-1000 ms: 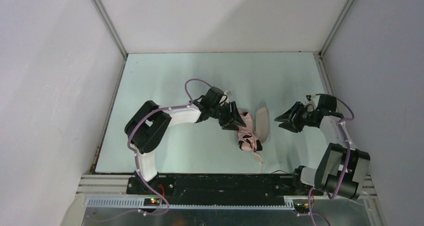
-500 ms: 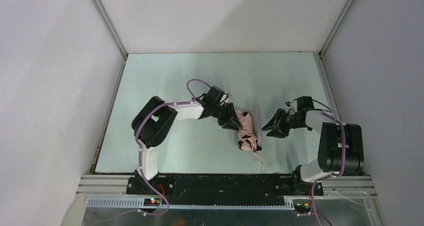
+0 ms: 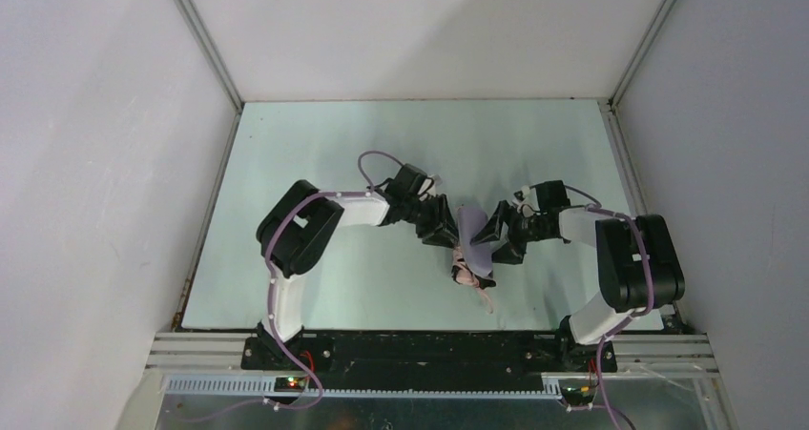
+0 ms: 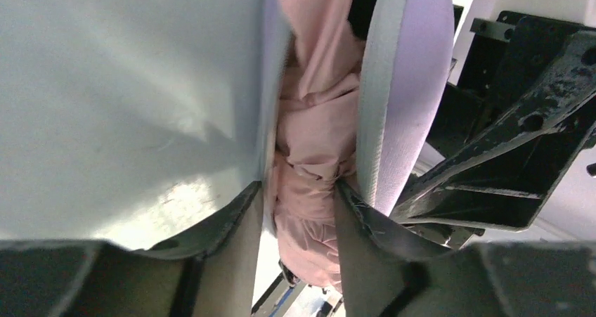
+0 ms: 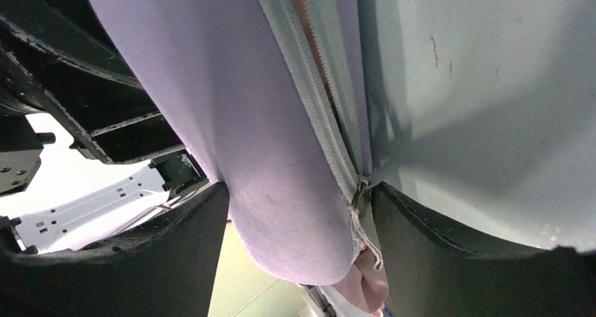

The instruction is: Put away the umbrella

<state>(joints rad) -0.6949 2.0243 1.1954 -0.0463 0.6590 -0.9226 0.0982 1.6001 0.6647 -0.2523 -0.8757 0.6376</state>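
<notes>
**Stowing in hand, closing still to come**

The bundled umbrella lies mid-bench between the halves of the lilac case, with the left jaws partly open around it. The right jaws straddle the case, set wide; I cannot tell if they grip. The next move probably calls for pressing the halves together.

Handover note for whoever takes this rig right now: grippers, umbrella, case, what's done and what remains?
Left gripper: partly open around the umbrella, its pink fabric between the halves of the lilac case.
Right gripper: straddles the case from outside; grip unclear.
Done: umbrella partly inside the unzipped case, mid-table.
To do: probably tuck in the end sticking out toward the arm bases, then close the zipper.
</notes>
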